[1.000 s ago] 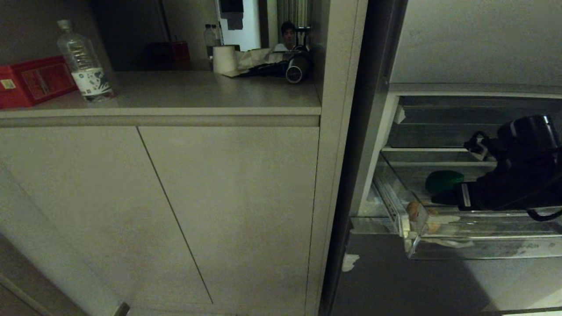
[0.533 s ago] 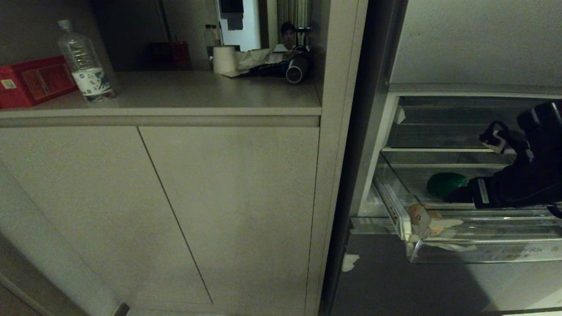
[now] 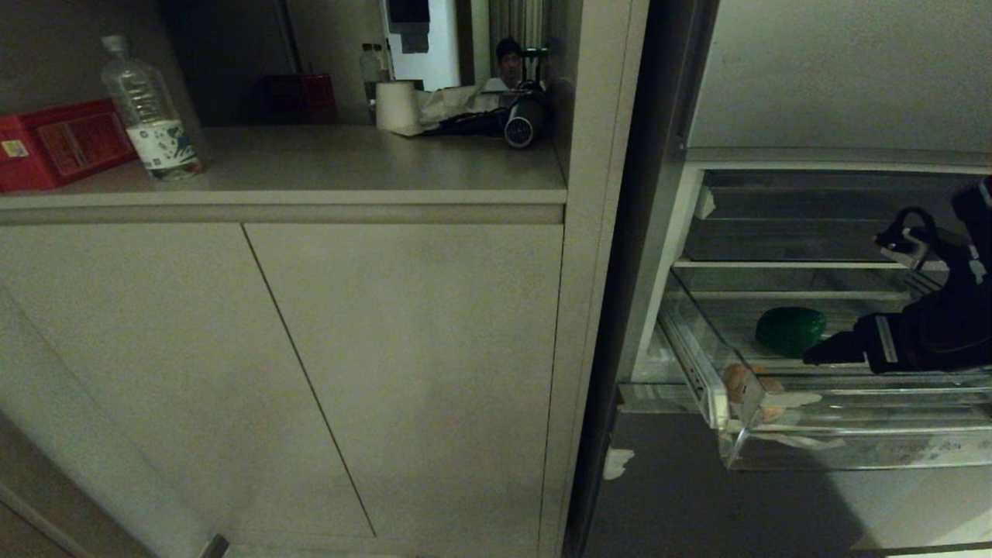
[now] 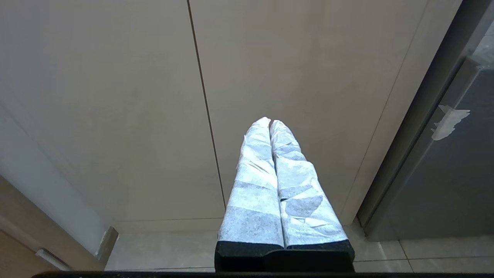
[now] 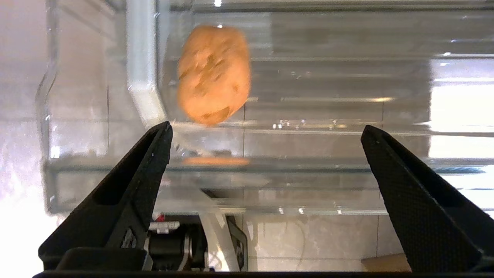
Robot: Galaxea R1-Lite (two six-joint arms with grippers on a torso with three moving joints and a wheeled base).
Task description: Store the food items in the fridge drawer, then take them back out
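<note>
We are holding our right gripper (image 5: 266,131) over the wide clear plastic fridge drawer (image 3: 852,449), its black fingers (image 5: 127,181) spread wide and gripping nothing. The small round orange-tan food item (image 5: 213,73) is lying in the drawer's front left corner, near a dark green rounded item (image 3: 789,329). Our left gripper (image 4: 271,123) is hanging by the beige cabinet doors (image 4: 115,96), its wrapped fingers pressed together.
</note>
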